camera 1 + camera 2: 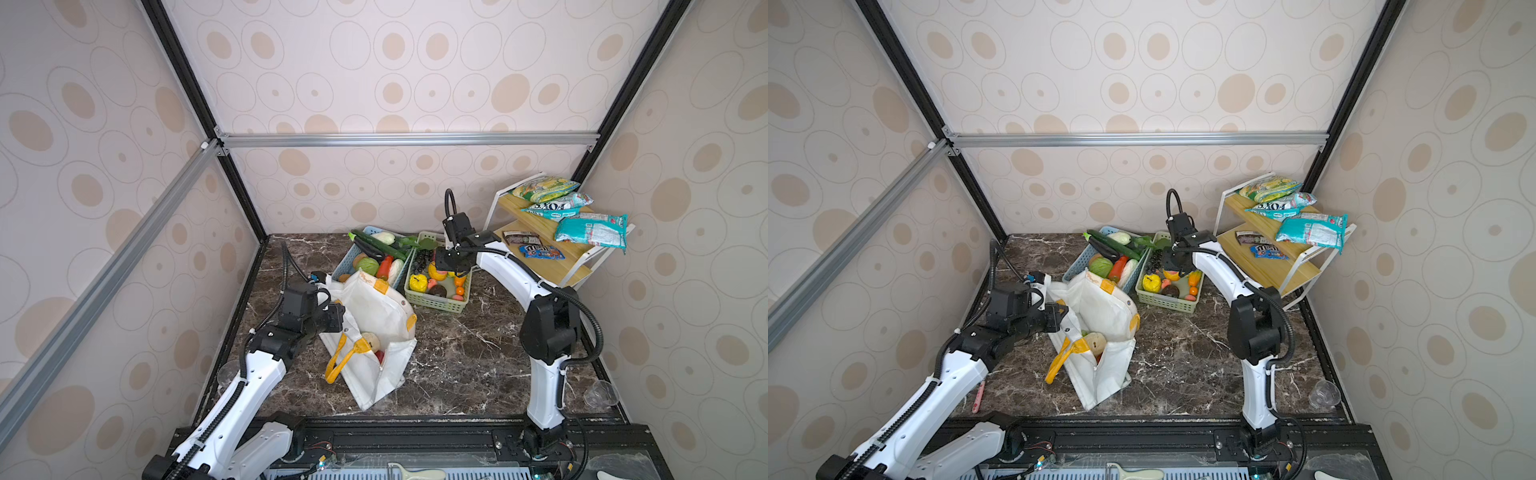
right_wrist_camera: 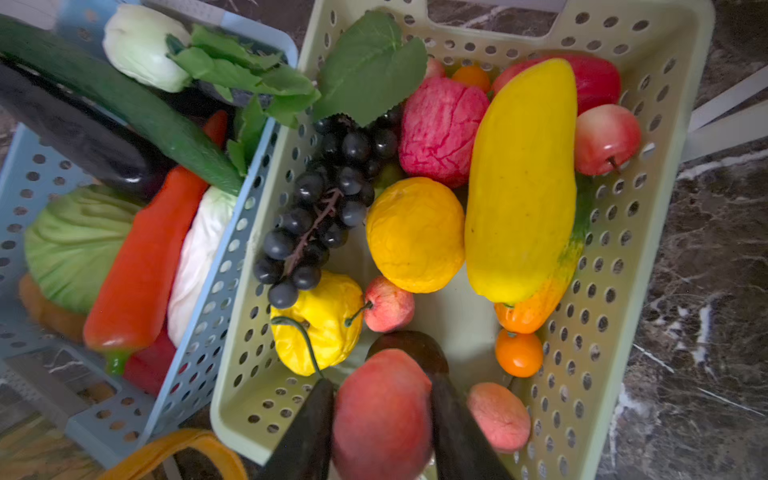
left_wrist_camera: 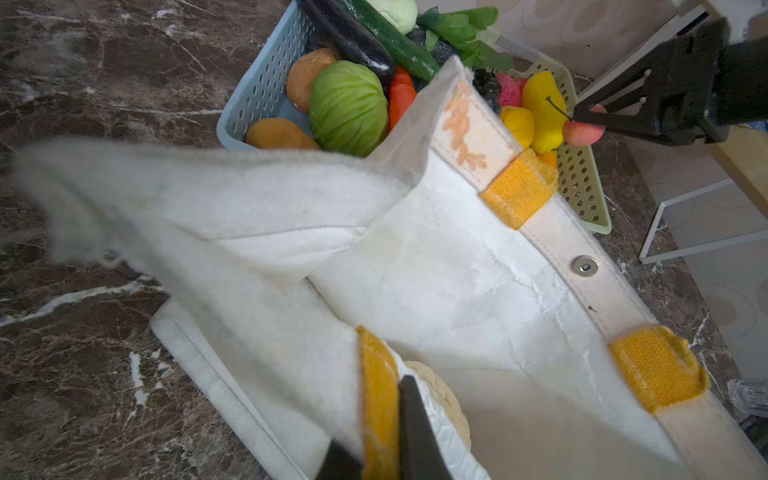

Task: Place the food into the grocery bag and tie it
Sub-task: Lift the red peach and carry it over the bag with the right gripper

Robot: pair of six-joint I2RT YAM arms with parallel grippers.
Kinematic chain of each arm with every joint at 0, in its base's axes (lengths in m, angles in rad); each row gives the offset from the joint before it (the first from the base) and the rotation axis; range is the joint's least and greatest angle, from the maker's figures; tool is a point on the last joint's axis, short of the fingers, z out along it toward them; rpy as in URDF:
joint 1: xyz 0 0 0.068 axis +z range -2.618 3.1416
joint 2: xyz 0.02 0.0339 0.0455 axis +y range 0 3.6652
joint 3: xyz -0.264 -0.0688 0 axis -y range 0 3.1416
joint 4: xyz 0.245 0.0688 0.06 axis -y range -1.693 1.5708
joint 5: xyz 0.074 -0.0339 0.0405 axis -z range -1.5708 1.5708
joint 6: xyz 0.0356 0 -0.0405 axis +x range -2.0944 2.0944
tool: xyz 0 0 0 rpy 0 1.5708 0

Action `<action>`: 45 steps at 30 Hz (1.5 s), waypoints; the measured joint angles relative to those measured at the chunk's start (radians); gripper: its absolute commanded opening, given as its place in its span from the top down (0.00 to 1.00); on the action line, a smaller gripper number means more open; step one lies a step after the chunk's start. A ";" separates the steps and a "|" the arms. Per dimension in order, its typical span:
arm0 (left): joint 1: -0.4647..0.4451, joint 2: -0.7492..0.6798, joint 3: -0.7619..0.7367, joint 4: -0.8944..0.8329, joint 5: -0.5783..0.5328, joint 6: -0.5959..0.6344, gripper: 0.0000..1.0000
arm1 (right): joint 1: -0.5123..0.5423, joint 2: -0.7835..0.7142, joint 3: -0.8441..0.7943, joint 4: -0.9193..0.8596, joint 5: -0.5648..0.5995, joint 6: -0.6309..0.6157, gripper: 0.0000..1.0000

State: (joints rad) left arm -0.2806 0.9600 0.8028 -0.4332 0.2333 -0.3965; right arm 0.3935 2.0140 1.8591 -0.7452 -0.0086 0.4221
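The white grocery bag (image 1: 376,309) (image 1: 1100,305) (image 3: 457,270) lies open at the table's middle, yellow handle (image 1: 338,359) hanging out in front. My left gripper (image 1: 338,316) (image 1: 1064,312) (image 3: 380,415) is shut on the bag's near rim at a yellow strap tab, holding the mouth up. A tan round fruit (image 1: 370,341) (image 3: 440,395) and something red lie inside. My right gripper (image 1: 455,272) (image 1: 1177,272) (image 2: 382,382) hangs over the green basket (image 1: 436,306) (image 2: 623,249), shut on a pink-red peach (image 2: 382,415) (image 3: 584,132). Below it lie more food: grapes (image 2: 324,208), a yellow mango (image 2: 523,187).
A blue basket (image 1: 348,259) of vegetables touches the green basket's left side, right behind the bag. A wooden shelf rack (image 1: 552,249) with snack packets stands at the back right. A clear cup (image 1: 600,395) sits at the front right corner.
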 measured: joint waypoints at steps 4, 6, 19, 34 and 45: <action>0.000 -0.001 0.000 0.000 0.000 0.000 1.00 | 0.002 -0.059 -0.049 0.032 -0.074 0.001 0.61; 0.000 -0.001 0.000 0.000 0.000 0.000 1.00 | 0.005 -0.087 -0.066 0.045 -0.111 0.003 0.61; 0.000 -0.003 0.000 0.000 0.000 0.000 1.00 | 0.063 -0.252 -0.188 0.156 -0.316 0.038 0.60; 0.000 -0.003 0.000 0.000 0.000 -0.006 1.00 | 0.244 -0.296 -0.223 0.204 -0.407 0.041 0.60; 0.000 -0.003 0.000 0.001 0.000 -0.008 1.00 | 0.356 -0.268 -0.233 0.201 -0.414 0.000 0.60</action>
State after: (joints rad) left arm -0.2806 0.9569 0.8028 -0.4324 0.2333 -0.4042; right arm 0.7498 1.7458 1.6264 -0.5446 -0.4221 0.4221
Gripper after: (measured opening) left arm 0.110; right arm 0.405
